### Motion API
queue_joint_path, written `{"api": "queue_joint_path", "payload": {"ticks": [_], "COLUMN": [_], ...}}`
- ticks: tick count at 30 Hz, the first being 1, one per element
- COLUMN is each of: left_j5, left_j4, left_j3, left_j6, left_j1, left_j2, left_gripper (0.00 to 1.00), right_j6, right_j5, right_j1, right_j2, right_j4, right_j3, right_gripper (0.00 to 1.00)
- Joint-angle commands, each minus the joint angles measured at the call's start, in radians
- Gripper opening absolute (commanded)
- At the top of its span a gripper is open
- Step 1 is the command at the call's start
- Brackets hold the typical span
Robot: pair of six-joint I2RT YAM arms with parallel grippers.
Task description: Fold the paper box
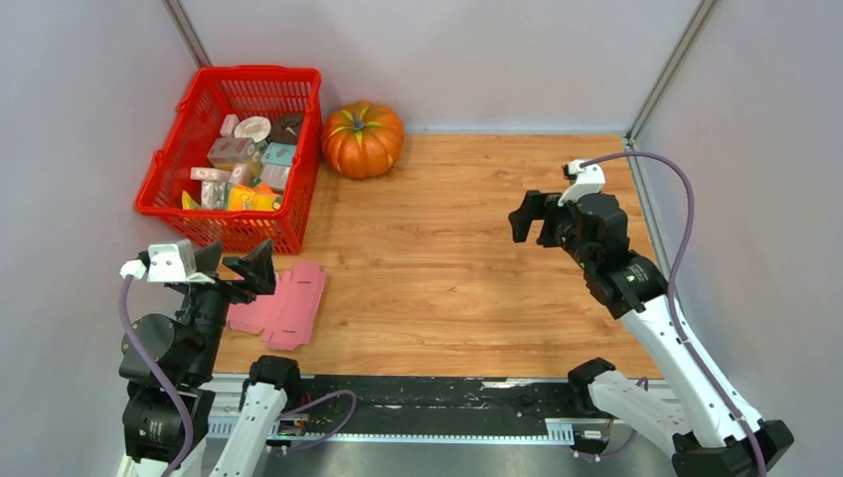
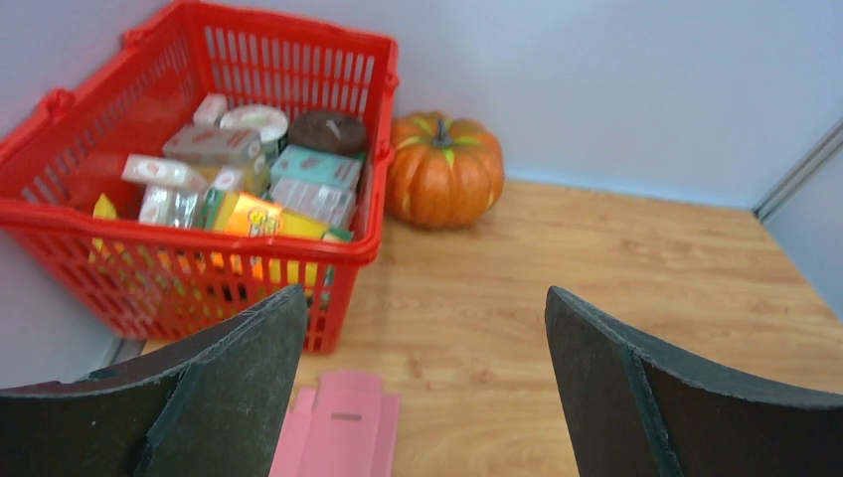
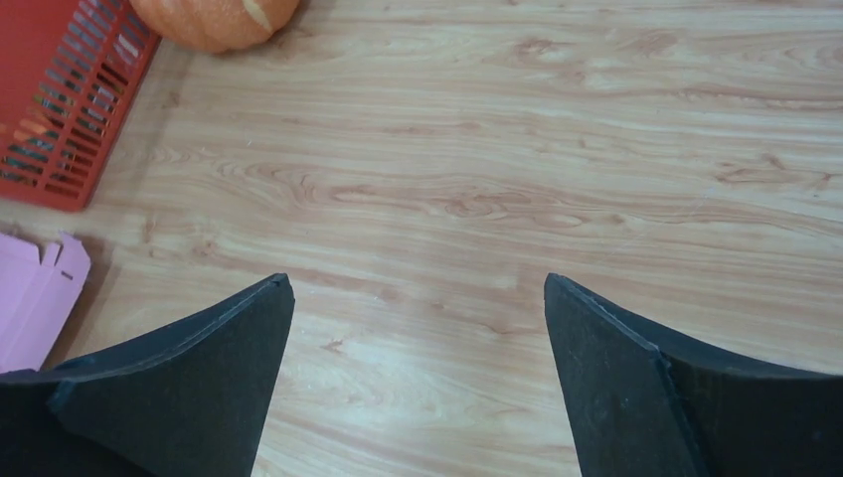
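- Step in hand: approach. No fold is seen yet; the paper box (image 1: 281, 306) lies flat and unfolded at the near-left of the tabletop (image 1: 447, 278), just in front of the red basket (image 1: 162, 164).
- Left pincer (image 2: 424, 293): jaws spread wide, nothing held. It is raised above the sheet's left side, and no contact is seen.
- Right pincer (image 3: 418, 283): jaws spread wide and empty, held over bare wood well apart from the sheet.
- Next move, as judged: the left pincer is to be lowered onto a flap edge, and the right is to be brought across to pin the sheet.
- Thin card is likely to slide unless it is braced.
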State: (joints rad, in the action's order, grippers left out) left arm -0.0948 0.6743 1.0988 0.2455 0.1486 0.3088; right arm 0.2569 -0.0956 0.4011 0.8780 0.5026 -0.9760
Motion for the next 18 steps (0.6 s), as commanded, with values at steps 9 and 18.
{"api": "queue_joint_path", "payload": {"ticks": [9, 18], "left_j5": [-0.144, -0.066], "left_j4": [0.291, 0.344], "left_j3": [0.073, 0.059], "left_j6": [-0.043, 0.014], "left_j1": [-0.006, 0.005], "left_j2": [-0.089, -0.096], "left_gripper": [0.95, 0.89], "right_j6": [0.388, 0.735], "right_j5": [-0.099, 0.011], "right_j1": [0.574, 0.780], "right_j2": [0.375, 0.890], "right_j4": [-0.370, -0.973], "right_j3": [-0.067, -0.050], "right_gripper": [1.00, 0.99]}}
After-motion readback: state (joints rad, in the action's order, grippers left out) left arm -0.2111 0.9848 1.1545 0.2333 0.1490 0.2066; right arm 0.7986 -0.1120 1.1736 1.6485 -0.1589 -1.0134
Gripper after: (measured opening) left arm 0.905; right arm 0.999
